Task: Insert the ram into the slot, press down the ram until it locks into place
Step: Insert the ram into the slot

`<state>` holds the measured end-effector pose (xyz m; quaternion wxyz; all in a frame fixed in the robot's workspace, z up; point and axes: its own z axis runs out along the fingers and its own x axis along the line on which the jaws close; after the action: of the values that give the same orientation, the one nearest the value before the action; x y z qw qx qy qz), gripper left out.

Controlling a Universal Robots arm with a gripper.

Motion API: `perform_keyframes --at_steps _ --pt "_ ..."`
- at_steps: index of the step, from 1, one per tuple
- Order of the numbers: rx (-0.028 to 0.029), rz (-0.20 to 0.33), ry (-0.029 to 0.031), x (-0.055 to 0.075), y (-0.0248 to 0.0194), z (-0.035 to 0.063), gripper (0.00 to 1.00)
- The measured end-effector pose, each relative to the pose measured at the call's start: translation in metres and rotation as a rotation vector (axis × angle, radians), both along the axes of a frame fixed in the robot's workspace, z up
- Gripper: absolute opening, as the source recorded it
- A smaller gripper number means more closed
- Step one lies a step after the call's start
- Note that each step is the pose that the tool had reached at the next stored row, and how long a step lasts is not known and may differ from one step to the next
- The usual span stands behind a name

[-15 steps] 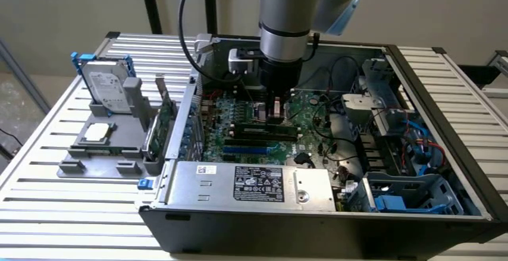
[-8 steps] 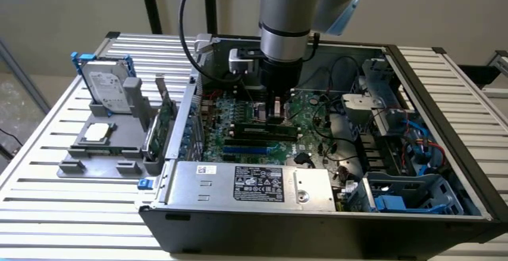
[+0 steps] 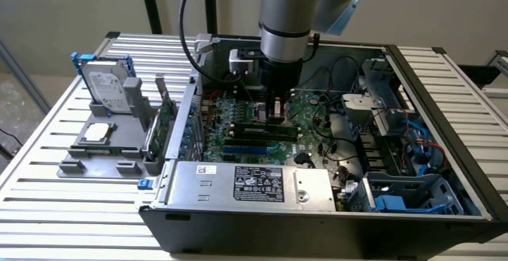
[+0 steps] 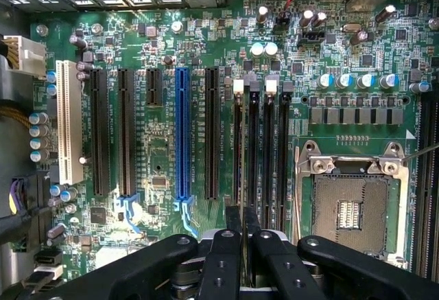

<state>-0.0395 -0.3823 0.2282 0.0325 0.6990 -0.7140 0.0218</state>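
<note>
My gripper reaches down into the open computer case, over the motherboard. Its two black fingers stand close together, shut on the ram. The ram shows edge-on as a thin dark line running away from the fingertips. In the exterior view the ram is a dark strip right under the gripper. It sits along the slot, the white-clipped black socket at the end of the row nearest the expansion connectors. I cannot tell whether the end clips are closed on the ram.
Three more parallel black sockets lie beside the slot, then the open CPU socket. A blue connector and black expansion connectors lie on the other side. Outside the case stand a larger green card, a hard drive and a grey tray.
</note>
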Motion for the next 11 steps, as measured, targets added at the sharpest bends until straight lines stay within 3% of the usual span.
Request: perform_keyframes --at_steps 11 --pt "0.0000 0.029 -0.0005 0.0001 0.0001 0.0000 0.13"
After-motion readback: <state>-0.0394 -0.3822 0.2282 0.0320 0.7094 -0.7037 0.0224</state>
